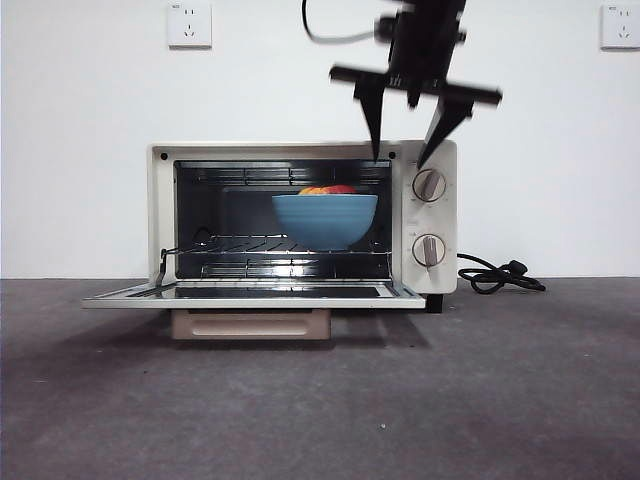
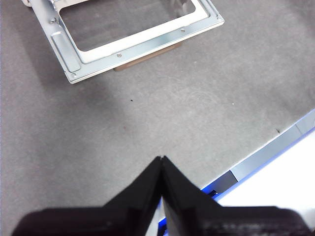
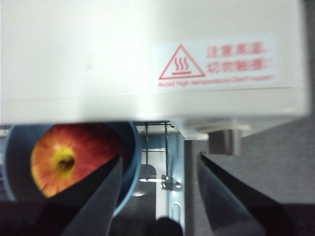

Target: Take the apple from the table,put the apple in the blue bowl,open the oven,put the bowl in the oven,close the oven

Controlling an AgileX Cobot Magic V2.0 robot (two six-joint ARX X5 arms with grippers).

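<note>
The cream-white oven (image 1: 300,150) stands with its door (image 1: 250,294) folded down flat. Inside, on the wire rack, sits the blue bowl (image 1: 325,218) with the red and yellow apple (image 1: 328,189) in it. My right gripper (image 1: 400,160) hangs open just above the oven's top front edge, over the bowl's right side, holding nothing. The right wrist view looks down past the oven top (image 3: 147,59) at the apple (image 3: 69,160) in the bowl (image 3: 129,167). My left gripper (image 2: 161,160) is shut and empty, over bare table short of the open door (image 2: 133,37).
A black power cord (image 1: 500,275) lies coiled on the table right of the oven. Two knobs (image 1: 429,185) face forward on the oven's right panel. A blue-edged table border (image 2: 266,157) shows in the left wrist view. Two wall sockets (image 1: 189,24) sit high behind.
</note>
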